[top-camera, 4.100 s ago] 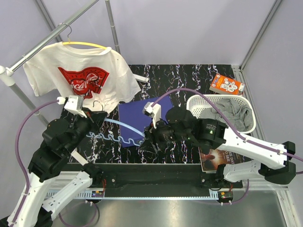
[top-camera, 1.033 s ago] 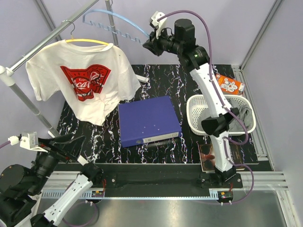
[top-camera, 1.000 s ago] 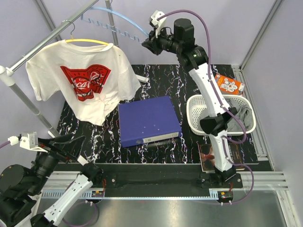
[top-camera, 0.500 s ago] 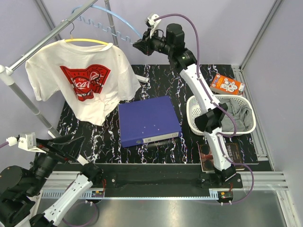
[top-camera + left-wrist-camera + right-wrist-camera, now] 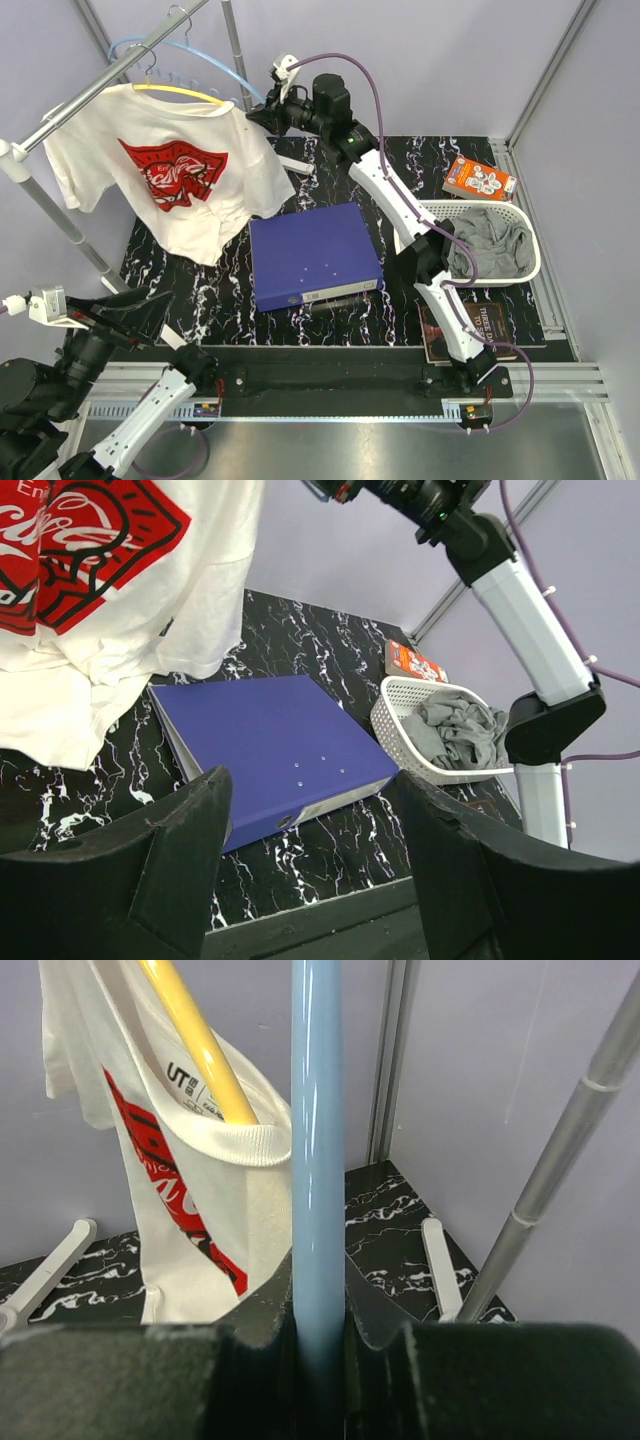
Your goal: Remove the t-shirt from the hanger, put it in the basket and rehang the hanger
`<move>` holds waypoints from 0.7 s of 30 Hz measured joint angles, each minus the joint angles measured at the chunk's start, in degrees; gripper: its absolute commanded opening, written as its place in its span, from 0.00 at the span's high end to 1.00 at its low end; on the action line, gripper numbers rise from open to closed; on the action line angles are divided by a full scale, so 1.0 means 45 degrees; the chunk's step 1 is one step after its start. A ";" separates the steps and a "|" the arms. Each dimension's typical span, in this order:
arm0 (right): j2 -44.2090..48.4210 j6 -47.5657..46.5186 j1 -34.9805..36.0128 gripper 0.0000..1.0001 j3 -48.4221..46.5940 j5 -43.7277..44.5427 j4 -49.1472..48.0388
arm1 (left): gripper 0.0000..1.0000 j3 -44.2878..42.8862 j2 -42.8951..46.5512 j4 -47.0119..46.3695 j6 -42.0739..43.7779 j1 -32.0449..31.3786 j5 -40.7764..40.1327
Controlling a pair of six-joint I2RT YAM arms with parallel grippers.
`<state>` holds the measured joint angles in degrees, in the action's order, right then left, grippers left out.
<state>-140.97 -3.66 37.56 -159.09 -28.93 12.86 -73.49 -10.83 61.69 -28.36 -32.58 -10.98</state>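
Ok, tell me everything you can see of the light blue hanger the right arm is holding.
The light blue hanger is a glossy, plastic-looking rod with a curved shoulder and a wavy lower bar. The right gripper clamps one end, fingers shut on the rod. It is held high by the rail, beside the yellow hanger carrying the white t-shirt. Its hook is near the rail; whether it is hooked on, I cannot tell.

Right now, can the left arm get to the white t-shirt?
Probably yes, with a short stretch. The left hand sits open, back at the near edge; the t-shirt hangs a short way off, with nothing between them.
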 measured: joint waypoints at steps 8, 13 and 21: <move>-0.0219 0.0015 0.0039 1.00 -0.0005 0.0423 -0.0238 | 0.29 -0.0136 0.0005 0.0092 -0.0063 0.0000 0.0005; -0.0321 0.0000 -0.0044 1.00 -0.0005 0.0563 -0.0374 | 0.29 -0.0131 0.0005 0.0092 -0.0102 0.0000 0.0005; -0.0627 0.0005 -0.0272 1.00 -0.0005 0.0568 -0.0835 | 0.29 -0.0131 0.0005 0.0092 -0.0102 0.0000 0.0005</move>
<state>-143.79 -3.64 36.34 -159.11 -26.37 9.10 -74.08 -10.81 62.11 -28.82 -32.58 -10.96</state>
